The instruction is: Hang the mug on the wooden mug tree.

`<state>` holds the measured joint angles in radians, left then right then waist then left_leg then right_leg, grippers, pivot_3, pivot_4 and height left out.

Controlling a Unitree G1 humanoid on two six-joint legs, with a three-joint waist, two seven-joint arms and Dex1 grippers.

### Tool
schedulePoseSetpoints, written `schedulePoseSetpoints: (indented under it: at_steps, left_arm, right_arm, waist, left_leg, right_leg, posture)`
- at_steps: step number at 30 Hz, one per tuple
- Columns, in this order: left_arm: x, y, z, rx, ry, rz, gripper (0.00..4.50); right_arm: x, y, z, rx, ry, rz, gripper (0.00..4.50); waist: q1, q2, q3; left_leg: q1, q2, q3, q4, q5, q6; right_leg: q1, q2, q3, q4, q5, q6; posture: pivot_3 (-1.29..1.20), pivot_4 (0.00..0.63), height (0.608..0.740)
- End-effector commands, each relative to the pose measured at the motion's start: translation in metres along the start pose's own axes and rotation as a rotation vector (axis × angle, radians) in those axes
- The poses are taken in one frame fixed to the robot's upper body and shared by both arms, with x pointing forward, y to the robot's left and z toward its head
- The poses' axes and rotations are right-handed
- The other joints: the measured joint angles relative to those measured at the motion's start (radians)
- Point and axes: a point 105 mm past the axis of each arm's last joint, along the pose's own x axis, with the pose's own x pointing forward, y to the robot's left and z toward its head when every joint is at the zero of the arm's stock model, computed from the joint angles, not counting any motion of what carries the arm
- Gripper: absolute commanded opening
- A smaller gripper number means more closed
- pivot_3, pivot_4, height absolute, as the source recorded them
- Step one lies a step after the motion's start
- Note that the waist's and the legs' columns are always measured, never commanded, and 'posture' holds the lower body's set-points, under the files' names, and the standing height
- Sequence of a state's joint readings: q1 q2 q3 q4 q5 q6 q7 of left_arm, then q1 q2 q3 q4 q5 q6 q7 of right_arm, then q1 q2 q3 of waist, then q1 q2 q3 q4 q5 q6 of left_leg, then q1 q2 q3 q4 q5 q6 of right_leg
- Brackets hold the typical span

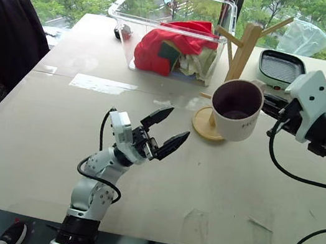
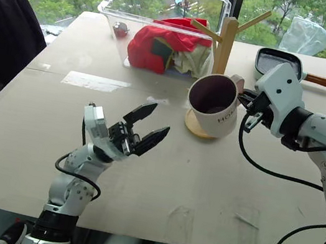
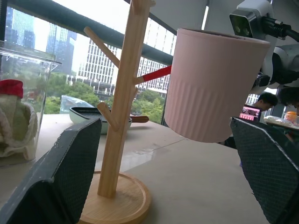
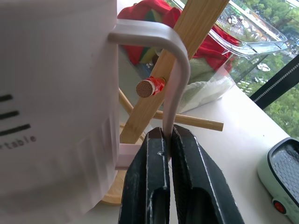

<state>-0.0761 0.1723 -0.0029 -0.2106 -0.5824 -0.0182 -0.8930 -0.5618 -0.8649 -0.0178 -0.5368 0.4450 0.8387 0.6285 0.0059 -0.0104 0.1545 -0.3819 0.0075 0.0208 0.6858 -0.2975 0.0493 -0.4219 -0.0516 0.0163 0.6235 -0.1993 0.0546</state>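
While right pincer [image 4: 167, 140] pinches its handle, cream mug [image 1: 236, 109], maroon inside, hangs airborne; left pincer [image 1: 165, 130] wide.

Both head views look forward and down over the pale tabletop [image 1: 52, 140]. Each wrist view looks close along its fingers at the cream-white ceramic mug [image 3: 212, 88] and light-wood mug tree [image 3: 121, 93].

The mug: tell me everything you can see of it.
The cream-white ceramic mug has a dark maroon inside, a ribbed lower wall, dark lettering on its side and a loop handle. It hangs upright in the air, off the table, beside the light-wood mug tree. The right gripper has its black fingers pinched on the handle; nothing else touches it.
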Motion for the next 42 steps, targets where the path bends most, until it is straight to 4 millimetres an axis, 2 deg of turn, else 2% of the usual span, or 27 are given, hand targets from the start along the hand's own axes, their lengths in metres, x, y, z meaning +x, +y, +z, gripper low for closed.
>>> schedulePoseSetpoints:
  at_steps: [1,9,17,18,19,23,27,30,32,34,37,42]
  left_arm:
    - [0.000,-0.006,0.001,0.026,-0.002,-0.028,4.50]
    - [-0.002,-0.006,0.000,0.017,0.000,-0.020,4.50]
    - [-0.004,-0.010,-0.004,0.003,0.019,-0.030,4.50]
    - [-0.005,-0.009,-0.004,0.003,0.023,-0.028,4.50]
    - [-0.005,-0.008,-0.005,0.004,0.033,-0.024,4.50]
    - [-0.012,-0.007,-0.016,0.025,0.134,-0.021,4.50]
    - [-0.027,0.007,-0.029,0.055,0.260,0.065,4.50]
    - [-0.048,0.016,-0.041,0.059,0.402,0.145,4.50]
    - [-0.063,0.016,-0.048,0.060,0.488,0.160,4.50]
    - [-0.075,0.014,-0.053,0.053,0.560,0.158,4.50]
    - [-0.087,0.009,-0.061,0.056,0.662,0.135,4.50]
    - [-0.085,0.008,-0.053,0.080,0.655,0.135,4.50]
  right_arm:
    - [0.001,-0.008,0.009,-0.049,-0.012,-0.036,0.05]
    - [0.010,-0.015,0.009,-0.041,0.013,-0.040,0.05]
    - [0.011,-0.018,0.011,-0.017,0.000,-0.055,3.70]
    - [0.009,-0.019,0.009,-0.006,0.002,-0.061,4.27]
    - [0.006,-0.019,0.006,0.010,0.006,-0.067,4.39]
    - [-0.010,-0.011,-0.010,0.067,0.018,-0.054,4.39]
    - [-0.037,0.011,-0.028,0.116,-0.058,0.009,4.39]
    - [-0.061,0.030,-0.057,0.244,-0.081,0.016,4.39]
    - [-0.071,0.036,-0.078,0.308,-0.090,-0.046,4.39]
    - [-0.077,0.045,-0.093,0.369,-0.134,-0.072,4.39]
    - [-0.080,0.056,-0.117,0.440,-0.152,-0.117,4.39]
    - [-0.082,0.076,-0.149,0.534,-0.137,-0.135,4.39]
  waist:
    - [0.000,0.000,0.000]
    - [-0.001,0.000,0.000]
    - [-0.001,0.000,0.000]
    - [-0.001,0.000,0.000]
    - [0.000,0.000,0.000]
    - [0.007,0.000,0.000]
    - [0.011,-0.001,0.000]
    - [0.005,-0.001,0.000]
    - [0.003,-0.002,0.000]
    - [-0.001,-0.002,0.000]
    - [-0.006,-0.002,0.000]
    - [-0.011,-0.001,0.000]
  left_leg:
    - [0.000,0.000,0.000,0.000,0.000,0.000]
    - [0.000,0.000,0.000,0.000,0.000,0.000]
    - [-0.001,0.000,0.000,0.000,0.000,0.000]
    - [-0.001,0.001,0.000,0.000,0.000,0.000]
    - [-0.001,0.001,0.000,0.000,0.000,0.000]
    - [-0.001,0.001,-0.001,0.000,0.000,0.000]
    - [-0.002,0.000,-0.001,-0.001,0.000,0.000]
    - [-0.002,0.001,-0.001,-0.001,0.000,0.000]
    - [-0.001,0.001,0.000,-0.002,0.000,0.000]
    - [0.001,0.002,0.001,-0.002,0.000,0.000]
    - [0.002,0.003,0.001,-0.001,0.000,0.000]
    - [0.004,0.004,0.002,-0.001,0.000,0.000]
  right_leg:
    - [0.000,0.000,0.000,0.000,0.000,0.000]
    - [0.000,0.000,0.000,0.000,0.000,0.000]
    - [0.000,0.000,0.000,0.000,0.000,0.000]
    - [0.000,0.000,0.000,0.000,0.000,0.000]
    - [0.000,0.000,0.000,0.000,0.000,0.000]
    - [-0.001,0.000,-0.001,-0.001,0.000,0.000]
    - [-0.001,0.000,-0.002,-0.001,0.000,0.000]
    - [0.000,0.000,-0.002,-0.002,0.002,0.005]
    - [0.000,0.000,-0.001,-0.002,0.002,0.005]
    - [0.000,0.001,0.000,-0.001,-0.001,0.001]
    - [0.001,0.001,0.000,-0.001,-0.002,0.004]
    - [0.001,0.000,0.000,0.001,-0.002,0.004]
  posture:
    - [0.00,0.150,0.740]
    - [0.00,0.150,0.740]
    - [0.00,0.150,0.740]
    - [0.00,0.150,0.740]
    - [0.00,0.150,0.740]
    - [0.00,0.150,0.740]
    - [0.00,0.150,0.740]
    - [0.00,0.150,0.740]
    - [0.00,0.150,0.740]
    - [0.00,0.150,0.740]
    - [0.00,0.150,0.740]
    - [0.00,0.150,0.740]
